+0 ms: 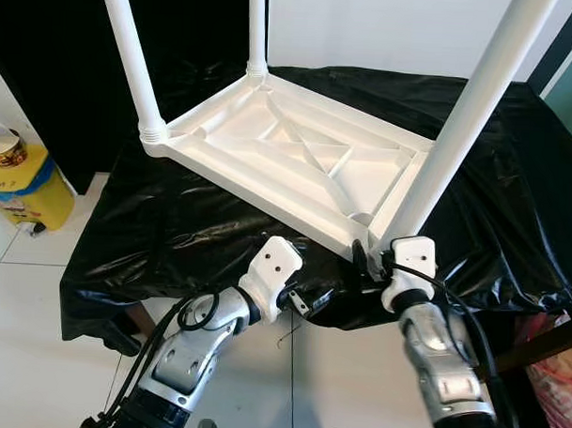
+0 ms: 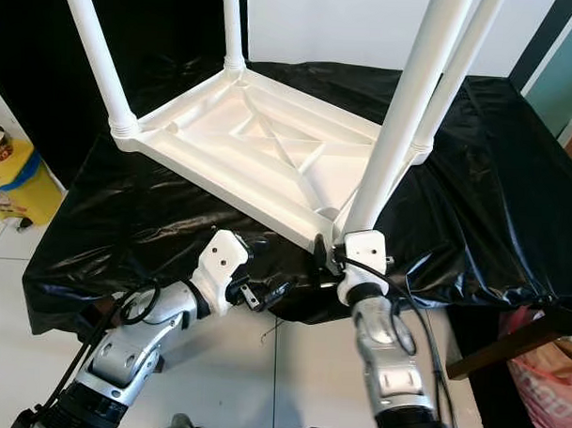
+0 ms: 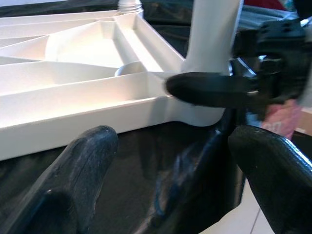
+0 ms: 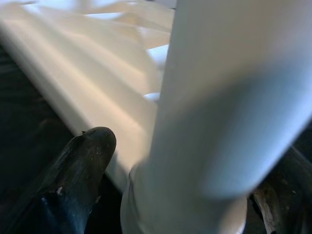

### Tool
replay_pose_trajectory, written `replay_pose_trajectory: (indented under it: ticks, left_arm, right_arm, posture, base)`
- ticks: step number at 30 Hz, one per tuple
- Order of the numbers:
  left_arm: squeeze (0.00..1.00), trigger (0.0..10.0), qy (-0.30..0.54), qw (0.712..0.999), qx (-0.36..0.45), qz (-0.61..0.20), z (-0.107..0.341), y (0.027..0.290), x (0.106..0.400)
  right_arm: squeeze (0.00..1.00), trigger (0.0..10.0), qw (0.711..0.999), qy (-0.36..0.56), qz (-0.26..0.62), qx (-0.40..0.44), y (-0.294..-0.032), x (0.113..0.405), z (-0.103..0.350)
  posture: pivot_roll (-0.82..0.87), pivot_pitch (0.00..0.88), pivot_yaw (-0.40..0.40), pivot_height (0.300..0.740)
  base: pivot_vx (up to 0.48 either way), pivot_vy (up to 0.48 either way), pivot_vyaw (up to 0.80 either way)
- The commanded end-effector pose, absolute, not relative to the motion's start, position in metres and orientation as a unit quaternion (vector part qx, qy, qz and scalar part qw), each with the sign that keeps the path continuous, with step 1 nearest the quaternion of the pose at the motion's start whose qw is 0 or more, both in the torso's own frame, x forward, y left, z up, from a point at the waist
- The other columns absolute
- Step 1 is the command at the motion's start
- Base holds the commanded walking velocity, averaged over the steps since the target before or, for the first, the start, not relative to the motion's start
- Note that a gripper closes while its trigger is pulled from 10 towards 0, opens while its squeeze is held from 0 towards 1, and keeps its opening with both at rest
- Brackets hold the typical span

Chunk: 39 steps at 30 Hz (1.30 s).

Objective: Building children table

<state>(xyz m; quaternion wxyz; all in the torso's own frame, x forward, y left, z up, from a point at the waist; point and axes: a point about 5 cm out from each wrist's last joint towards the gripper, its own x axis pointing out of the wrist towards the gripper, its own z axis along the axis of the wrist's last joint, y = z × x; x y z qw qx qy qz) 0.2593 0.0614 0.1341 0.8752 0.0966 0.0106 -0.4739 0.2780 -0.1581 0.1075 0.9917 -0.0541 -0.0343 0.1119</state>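
Upside-down white children's table (image 1: 297, 158) lies on the black-covered tabletop (image 1: 513, 184), right claw (image 1: 376, 259) open around its near-right leg (image 1: 458, 135) at the base, left claw (image 3: 170, 161) released beside the near edge.

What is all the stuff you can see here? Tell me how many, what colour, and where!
Table top: one, white, upside down on the black sheet.
Table legs: four, white, standing up from the table top's corners.
Black sheet: one, black and shiny, draped over the work surface.
Yellow container: one, yellow, on the floor at the robot's left.
Floor: white tiles, below the sheet.
Left end effector: one, black fingers, open, held before the table top's near edge.
Right end effector: one, black fingers around the bottom of the nearest table leg.
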Motion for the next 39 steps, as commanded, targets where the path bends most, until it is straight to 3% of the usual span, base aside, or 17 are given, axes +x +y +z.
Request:
replay_pose_trajectory:
  ticks: [1,6,7,14,15,17,18,27,28,29,30,39]
  left_arm:
    - [0.00,10.0,0.008,0.874,0.102,-0.476,0.135,0.059,0.260]
    - [0.00,10.0,0.008,0.873,0.103,-0.477,0.135,0.059,0.261]
    - [0.00,10.0,0.007,0.872,0.105,-0.477,0.135,0.059,0.261]
    - [0.00,10.0,0.004,0.872,0.108,-0.478,0.136,0.057,0.263]
    - [0.00,10.0,0.003,0.873,0.108,-0.476,0.136,0.058,0.263]
    - [0.00,10.0,0.003,0.873,0.108,-0.476,0.136,0.058,0.263]
    - [0.00,10.0,0.002,0.875,0.107,-0.472,0.137,0.060,0.263]
    - [0.00,10.0,0.003,0.875,0.107,-0.472,0.137,0.060,0.263]
    - [0.00,10.0,0.003,0.874,0.108,-0.473,0.137,0.060,0.264]
    - [0.00,10.0,0.003,0.874,0.108,-0.473,0.137,0.060,0.264]
    - [0.00,10.0,0.004,0.873,0.111,-0.475,0.137,0.060,0.264]
    - [0.00,10.0,0.007,0.870,0.115,-0.479,0.135,0.059,0.263]
  right_arm:
    - [1.00,10.0,0.989,-0.040,0.133,-0.044,-0.161,0.275,0.109]
    - [1.00,10.0,0.981,-0.034,0.183,-0.057,-0.169,0.282,0.114]
    - [0.00,10.0,0.977,-0.029,0.203,-0.064,-0.169,0.285,0.115]
    - [0.00,10.0,0.964,-0.025,0.252,-0.084,-0.159,0.298,0.119]
    - [0.00,2.3,0.962,-0.021,0.258,-0.086,-0.157,0.297,0.117]
    - [0.00,2.3,0.962,-0.021,0.258,-0.086,-0.157,0.297,0.117]
    - [0.00,0.0,0.960,-0.016,0.265,-0.087,-0.154,0.294,0.112]
    - [0.00,0.0,0.959,0.002,0.266,-0.093,-0.159,0.293,0.104]
    - [0.00,1.8,0.961,0.004,0.262,-0.092,-0.160,0.293,0.104]
    - [0.00,1.8,0.961,0.004,0.262,-0.092,-0.160,0.293,0.104]
    - [0.00,10.0,0.962,0.005,0.257,-0.091,-0.161,0.294,0.104]
    - [0.00,10.0,0.973,0.011,0.214,-0.091,-0.166,0.296,0.101]
  posture:
    - [0.00,0.073,-0.060,0.740]
    - [0.00,0.069,-0.056,0.740]
    - [0.00,0.067,-0.055,0.740]
    - [0.00,0.061,-0.060,0.740]
    - [0.01,0.062,-0.063,0.740]
    - [0.01,0.062,-0.063,0.740]
    - [0.01,0.065,-0.064,0.740]
    - [0.01,0.065,-0.054,0.740]
    - [0.01,0.065,-0.053,0.740]
    - [0.01,0.065,-0.053,0.740]
    - [0.01,0.064,-0.050,0.740]
    - [0.01,0.062,-0.050,0.740]
  base:
    - [0.000,0.000,0.00]
    - [0.000,0.000,0.00]
    - [0.000,0.000,0.00]
    - [0.000,0.000,0.00]
    - [0.000,0.000,0.00]
    - [0.000,0.000,0.00]
    - [0.000,0.000,0.00]
    - [0.000,0.000,0.00]
    - [0.000,0.000,0.00]
    - [0.000,0.000,0.00]
    - [0.000,0.000,0.00]
    - [0.000,0.000,0.00]
